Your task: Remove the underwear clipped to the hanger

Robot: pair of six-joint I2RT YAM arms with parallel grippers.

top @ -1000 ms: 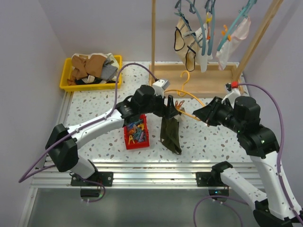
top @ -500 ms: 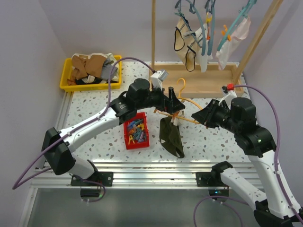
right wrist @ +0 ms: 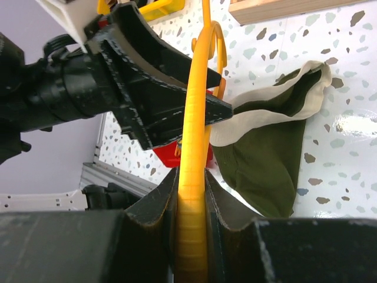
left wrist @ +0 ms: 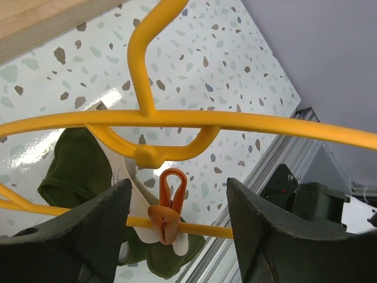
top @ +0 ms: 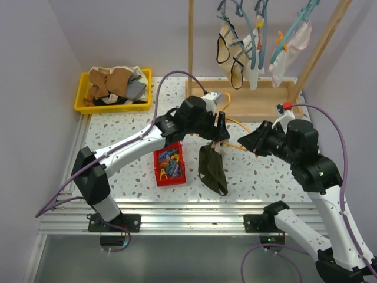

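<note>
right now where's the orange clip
The orange clip sits centre frame in the left wrist view, on the lower bar of the yellow hanger, pinning the olive underwear, between the fingers of the left tool.

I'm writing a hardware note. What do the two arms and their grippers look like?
The left arm and right arm have white link shells and black joints. A purple cable runs along each. The left gripper and right gripper have black, wedge-shaped fingers. The right arm carries a small green light and a red fitting.

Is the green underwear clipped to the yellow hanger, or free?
Clipped: the orange clip pins the underwear's pale waistband to the yellow hanger's lower bar.
</note>
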